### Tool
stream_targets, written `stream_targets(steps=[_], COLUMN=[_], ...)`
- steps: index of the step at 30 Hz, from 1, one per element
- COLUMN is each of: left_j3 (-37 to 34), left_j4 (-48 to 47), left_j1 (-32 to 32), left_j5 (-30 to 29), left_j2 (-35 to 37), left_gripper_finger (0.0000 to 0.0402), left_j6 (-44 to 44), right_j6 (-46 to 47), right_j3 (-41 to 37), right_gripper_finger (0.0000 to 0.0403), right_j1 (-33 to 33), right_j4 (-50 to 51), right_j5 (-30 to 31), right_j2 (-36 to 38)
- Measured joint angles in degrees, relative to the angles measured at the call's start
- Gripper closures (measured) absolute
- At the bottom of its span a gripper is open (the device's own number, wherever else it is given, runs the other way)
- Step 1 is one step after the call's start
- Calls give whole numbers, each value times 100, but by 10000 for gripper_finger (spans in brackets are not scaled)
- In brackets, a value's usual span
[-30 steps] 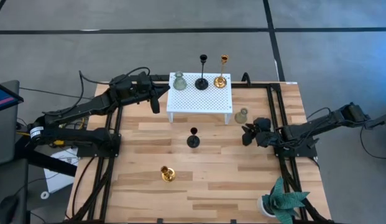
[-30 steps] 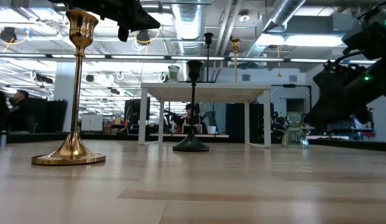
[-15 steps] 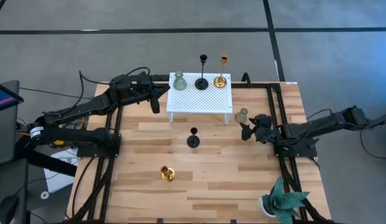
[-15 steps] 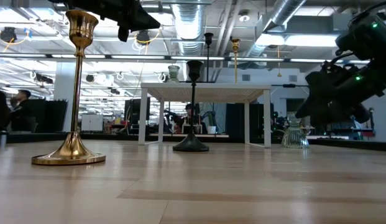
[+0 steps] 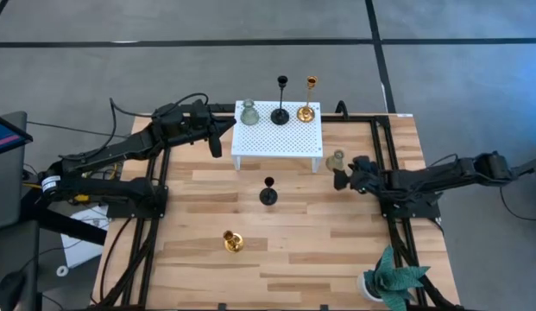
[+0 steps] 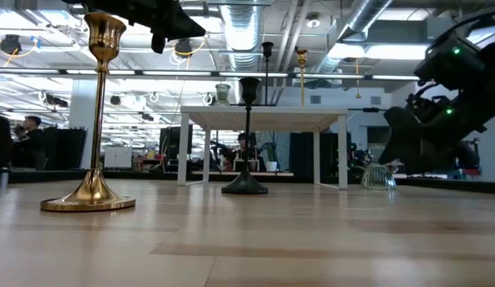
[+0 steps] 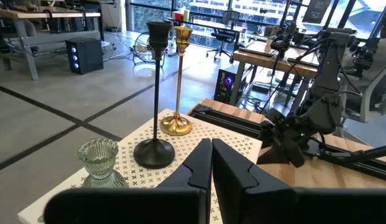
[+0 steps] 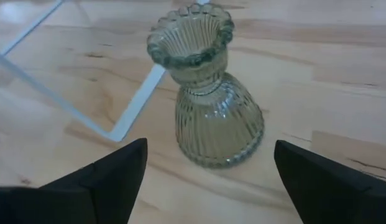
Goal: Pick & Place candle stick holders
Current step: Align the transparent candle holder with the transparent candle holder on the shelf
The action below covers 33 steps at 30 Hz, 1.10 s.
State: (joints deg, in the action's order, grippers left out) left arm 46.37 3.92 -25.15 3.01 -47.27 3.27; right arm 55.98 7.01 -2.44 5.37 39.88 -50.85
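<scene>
Wood planks make up the table [image 5: 293, 250], and at its upper middle in the high view we see a white perforated stand [image 5: 277, 134] carrying a pale green glass holder [image 5: 248, 112], a black holder [image 5: 280, 102] and a gold holder [image 5: 308, 99]. Below the stand, a second black holder [image 5: 268, 190] stands on the wood, and a second gold holder [image 5: 232, 241] sits lower left of it. Right of the stand, a second green glass holder [image 5: 337, 159] stands upright on the table, just beside the stand's leg. Our right gripper [image 5: 344, 175] is low beside it, fingers spread wide; in the right wrist view the glass holder [image 8: 207, 93] sits ahead between them, untouched. Our left gripper [image 5: 215, 140] hangs at the stand's left edge, fingers pressed together. At lower right, a bunched green cloth sits in a white pot
</scene>
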Motion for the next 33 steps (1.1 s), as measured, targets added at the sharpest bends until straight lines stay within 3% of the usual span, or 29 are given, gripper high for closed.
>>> stream_targets(steps=[7, 15, 33], left_j3=[0, 0, 0], left_j4=[0, 0, 0], left_j1=[1, 0, 2], left_j5=[0, 1, 2], left_j2=[0, 0, 0], left_gripper_finger=[390, 390, 390], left_j6=[0, 0, 0], right_j6=[-259, -694, -1153], right_j3=[0, 0, -2], right_gripper_finger=[42, 53, 64], right_j1=[-152, -198, -944], right_j4=[-881, -1466, -2541], right_j5=[0, 55, 64], right_j2=[-472, -818, -1596])
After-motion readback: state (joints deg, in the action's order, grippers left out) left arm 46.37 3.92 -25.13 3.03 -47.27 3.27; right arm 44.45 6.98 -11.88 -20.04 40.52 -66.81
